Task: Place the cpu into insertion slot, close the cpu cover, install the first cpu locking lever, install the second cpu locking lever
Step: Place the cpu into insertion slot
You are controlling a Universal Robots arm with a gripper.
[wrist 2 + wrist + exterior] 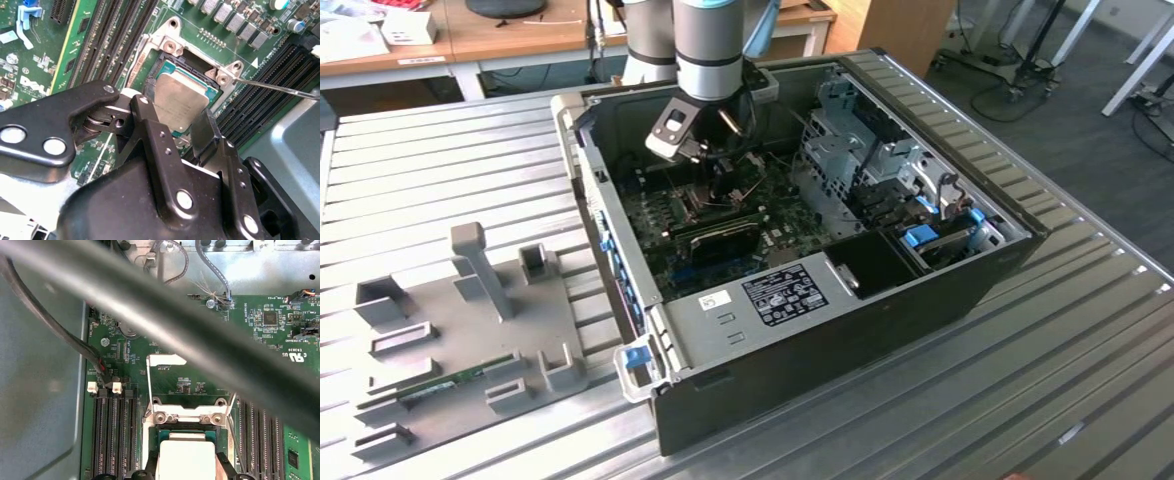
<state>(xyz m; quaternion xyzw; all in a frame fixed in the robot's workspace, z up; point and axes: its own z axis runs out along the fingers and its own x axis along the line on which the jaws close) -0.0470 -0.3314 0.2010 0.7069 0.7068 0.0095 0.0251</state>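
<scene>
Jaws: judged pressed against two opposite edges of the cpu [182, 97], pinching it flat and face up; gripper [172, 114] placed directly over the insertion slot [170, 46], inside the open computer case [961, 290]; chip held square to the silver frame, dark socket exposed just beneath (whether it is seated cannot be told); memory slots [107, 40] ranged beside the socket; thin locking lever [280, 87] recorded standing off one frame corner.
</scene>
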